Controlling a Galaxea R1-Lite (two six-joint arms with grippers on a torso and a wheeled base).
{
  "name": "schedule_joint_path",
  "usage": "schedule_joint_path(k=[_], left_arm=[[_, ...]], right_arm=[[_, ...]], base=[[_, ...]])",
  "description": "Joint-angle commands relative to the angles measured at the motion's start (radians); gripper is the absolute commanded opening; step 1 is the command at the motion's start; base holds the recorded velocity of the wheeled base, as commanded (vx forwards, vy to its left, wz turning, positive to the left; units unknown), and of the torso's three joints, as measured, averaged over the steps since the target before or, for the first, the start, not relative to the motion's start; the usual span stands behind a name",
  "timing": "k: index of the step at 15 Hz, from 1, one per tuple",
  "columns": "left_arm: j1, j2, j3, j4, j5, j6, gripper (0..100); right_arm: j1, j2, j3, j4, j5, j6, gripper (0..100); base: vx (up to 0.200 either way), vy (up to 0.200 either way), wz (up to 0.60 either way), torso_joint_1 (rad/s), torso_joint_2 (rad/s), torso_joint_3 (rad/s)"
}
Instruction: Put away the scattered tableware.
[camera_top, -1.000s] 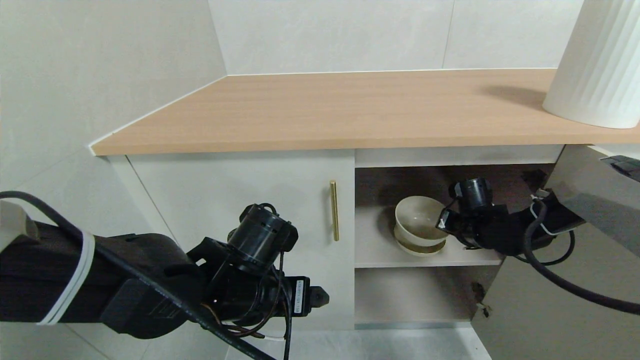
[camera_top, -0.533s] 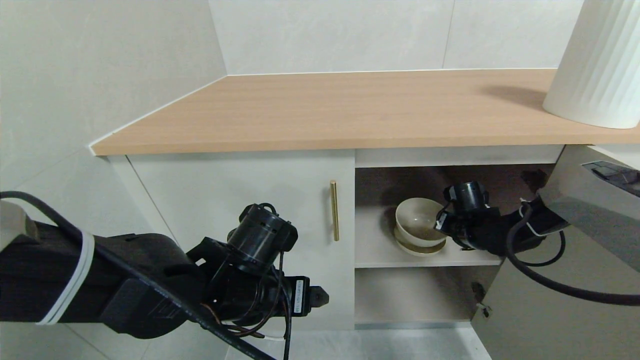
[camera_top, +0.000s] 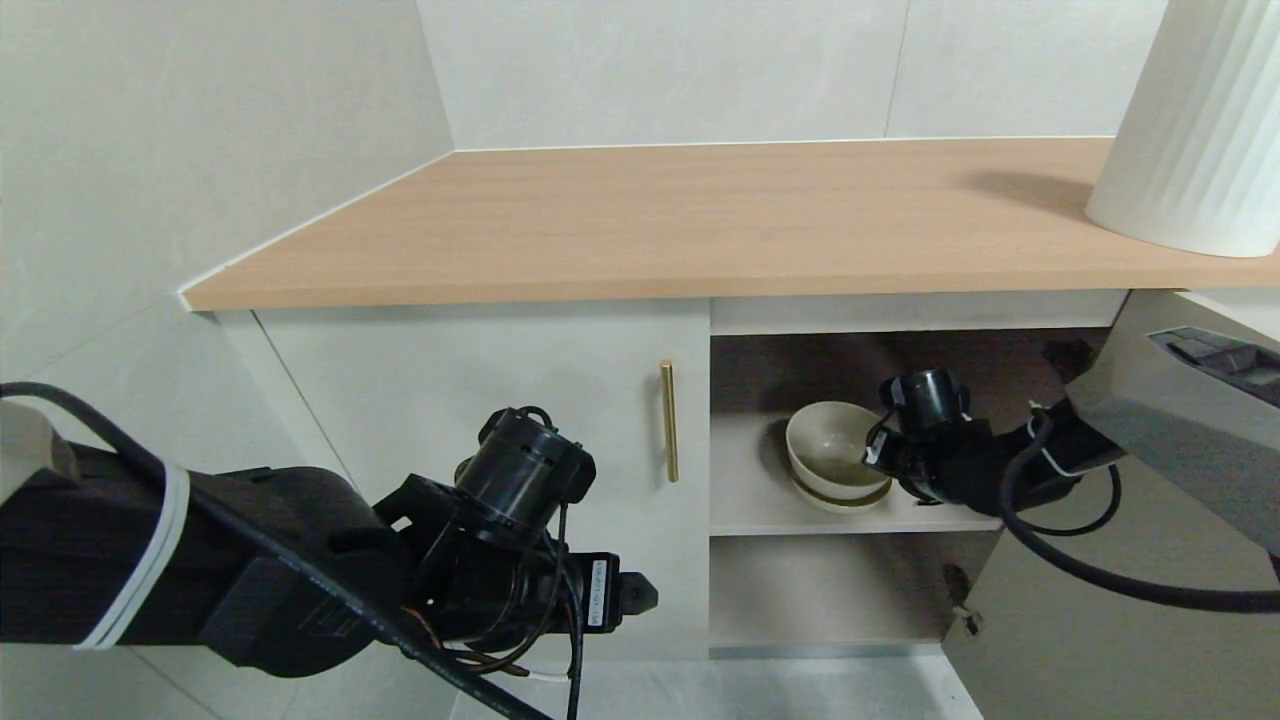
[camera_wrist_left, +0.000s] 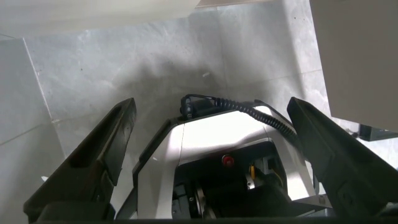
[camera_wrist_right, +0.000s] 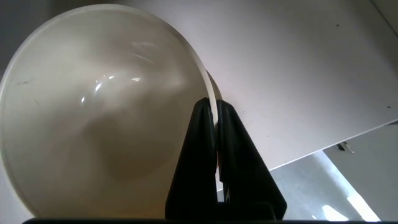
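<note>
While the wooden worktop (camera_top: 700, 220) caps the cabinet (camera_top: 900, 312), whose right door (camera_top: 1100, 620) stands open, a white ribbed vessel (camera_top: 1190, 130) stands above that open side. On the cabinet's upper shelf (camera_top: 750, 490), a beige bowl (camera_top: 830, 445) sits atop 1 flatter dish (camera_top: 840, 497). The right claw (camera_wrist_right: 216, 109), inside the cabinet, pinches the bowl's rim. The left claw (camera_wrist_left: 210, 106) hangs open before the cabinet's closed left door (camera_top: 480, 400).

No words or numbers could be read. A small white label (camera_top: 597, 594) sat on the left gripper (camera_top: 646, 596), but its print was too tiny to make out.
</note>
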Motion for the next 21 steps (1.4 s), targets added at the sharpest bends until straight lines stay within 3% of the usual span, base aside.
schedule_joint_path(k=[1, 6, 7, 14, 16, 18, 21], left_arm=[[0.0, 0.001, 0.0, 0.0, 0.0, -0.001, 100], [0.0, 0.001, 0.0, 0.0, 0.002, -0.001, 100], [0.0, 0.001, 0.0, 0.0, 0.002, -0.001, 100], [0.0, -0.002, 0.0, 0.001, 0.002, -0.001, 100], [0.013, -0.028, 0.0, 0.003, 0.037, 0.004, 100], [0.053, -0.099, 0.0, 0.006, 0.049, 0.01, 100], [0.108, -0.251, 0.041, 0.009, 0.094, 0.076, 100]], right_arm=[[0.001, 0.001, 0.002, 0.0, 0.0, -0.001, 0], [0.001, 0.003, 0.004, 0.002, 0.0, -0.001, 0], [0.001, 0.003, 0.002, 0.002, 0.0, -0.001, 100], [0.001, -0.016, 0.021, 0.006, 0.0, -0.004, 100], [0.001, -0.154, 0.133, 0.012, 0.041, -0.016, 100], [0.0, -0.318, 0.274, 0.012, 0.15, -0.107, 100], [0.013, -0.504, 0.393, 0.016, 0.184, -0.197, 100]], base=[[0.0, 0.0, 0.0, 0.0, 0.0, 0.0], [0.0, 0.0, 0.0, 0.0, 0.0, 0.0], [0.0, 0.0, 0.0, 0.0, 0.0, 0.0], [0.0, 0.0, 0.0, 0.0, 0.0, 0.0], [0.0, 0.0, 0.0, 0.0, 0.0, 0.0], [0.0, 0.0, 0.0, 0.0, 0.0, 0.0], [0.0, 0.0, 0.0, 0.0, 0.0, 0.0]])
